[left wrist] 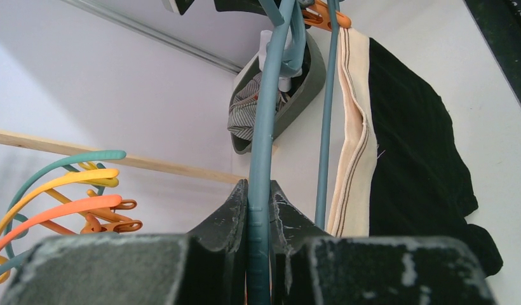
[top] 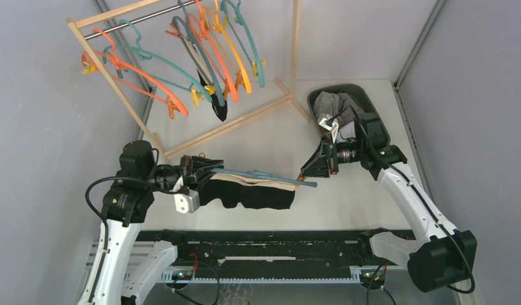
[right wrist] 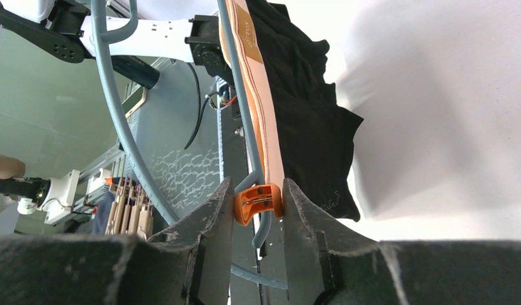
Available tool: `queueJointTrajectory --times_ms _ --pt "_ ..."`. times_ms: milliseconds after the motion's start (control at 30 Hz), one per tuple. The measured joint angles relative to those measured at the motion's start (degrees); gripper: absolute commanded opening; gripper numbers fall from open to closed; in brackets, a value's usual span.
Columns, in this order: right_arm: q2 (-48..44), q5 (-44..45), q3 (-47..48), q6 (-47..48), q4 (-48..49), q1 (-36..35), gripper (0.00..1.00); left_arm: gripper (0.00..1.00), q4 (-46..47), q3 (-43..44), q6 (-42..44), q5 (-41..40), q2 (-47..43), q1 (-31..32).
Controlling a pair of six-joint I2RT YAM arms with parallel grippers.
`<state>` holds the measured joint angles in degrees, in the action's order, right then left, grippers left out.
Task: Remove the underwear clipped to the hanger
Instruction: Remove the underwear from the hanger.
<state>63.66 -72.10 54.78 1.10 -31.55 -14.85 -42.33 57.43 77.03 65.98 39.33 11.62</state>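
Rail (top: 264, 244) and arm bases take up the near table edge at 6 o'clock in the top view. Just beyond, the hanger (top: 277, 178) lies nearly level over the table (top: 264, 136), spanning from one gripper to the other.

Left gripper (top: 204, 166), at the hanger's 9 o'clock end, is clamped tight on the curved bar. Its wrist view shows both fingers (left wrist: 229, 210) pressed against the bar with no gap.

Right gripper (top: 307, 173), at the 3 o'clock end, is closed on the orange clip (right wrist: 259, 203), with one finger on each side of it.

Underwear (top: 251, 194), black with a cream waistband, hangs from the lower bar between the two grippers. It reaches up to the clip and droops toward 6 o'clock. Whether it touches the table cannot be told.

Bare table extends from the hanger toward 12 o'clock. The bin (top: 372, 108), holding cloth, sits at 1 o'clock, just behind the right gripper and near the right wall. The rack (top: 232, 124) stands at 11 o'clock against the left wall with more hangers on it. One of these carries a dark garment (top: 218, 105).
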Motion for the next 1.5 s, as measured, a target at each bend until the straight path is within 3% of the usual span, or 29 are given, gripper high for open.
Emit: queueJointTrajectory --times_ms 733,833,1067,1200,1267,1500 --pt "-3.15 1.64 1.27 -0.11 -0.07 0.85 0.01 0.00 7.37 1.07 -7.74 0.04 2.40 1.33" --pt "-3.34 1.90 1.33 0.28 -0.52 0.50 0.12 0.00 8.11 1.07 -9.03 -0.35 2.23 1.40" --pt "-3.41 2.62 2.12 0.94 -2.60 0.52 0.55 0.00 8.87 1.07 -10.58 -1.55 1.77 1.40" --pt "-3.45 3.34 4.94 1.55 -3.58 1.36 0.73 0.00 9.46 1.07 -10.69 -1.60 1.40 1.46" --pt "-3.56 3.76 6.78 1.51 -3.91 2.14 0.77 0.00 9.88 1.05 -10.69 -1.73 1.03 1.51" --pt "-5.25 4.57 12.31 2.25 -4.28 5.07 0.80 0.00 10.38 -0.15 -11.65 -2.51 -0.17 1.55"
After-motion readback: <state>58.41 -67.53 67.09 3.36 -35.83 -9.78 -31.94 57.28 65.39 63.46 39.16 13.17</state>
